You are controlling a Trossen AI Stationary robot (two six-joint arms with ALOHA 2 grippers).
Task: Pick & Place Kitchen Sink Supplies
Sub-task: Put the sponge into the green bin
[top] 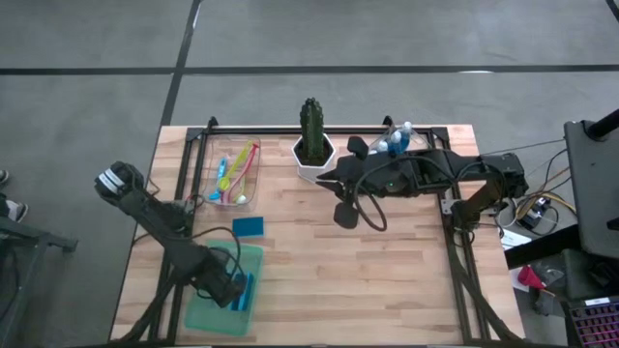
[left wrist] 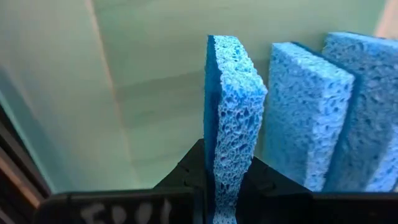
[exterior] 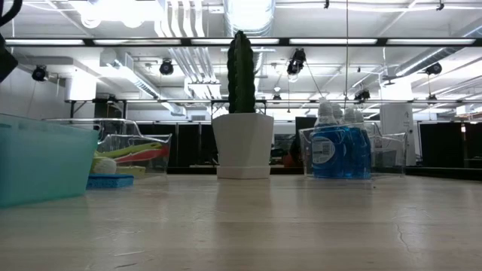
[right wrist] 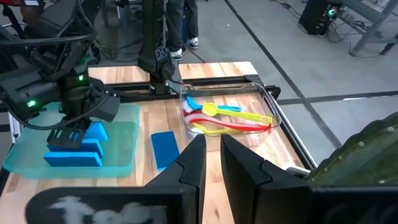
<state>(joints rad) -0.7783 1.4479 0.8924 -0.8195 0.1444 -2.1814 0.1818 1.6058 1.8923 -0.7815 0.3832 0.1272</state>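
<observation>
My left gripper (top: 235, 286) is down inside the translucent green tray (top: 208, 319), shut on a blue sponge (left wrist: 233, 112). Two more blue sponges (left wrist: 323, 112) stand on edge right beside it in the tray. Another sponge (top: 248, 226) lies flat on the table just beyond the tray. The brushes (top: 237, 174) lie in a clear bin, and the blue bottles (top: 392, 143) stand in a clear container at the far edge. My right gripper (right wrist: 211, 163) hangs shut and empty high above the table's middle. My left gripper pinches the sponge by its two broad faces (left wrist: 227, 168) between its two fingers, at the sponge's upper end. The fingers come from above, pointing steeply down. The sponge stands on edge below them, inside the tray; whether its lower end touches the tray floor I cannot tell.
A green cactus in a white pot (top: 311, 145) stands at the far middle, between the brush bin and the bottle container. Black frame rails (top: 290, 128) run along the far edge and the sides. Bare wood (top: 368, 280) lies to the tray's right.
</observation>
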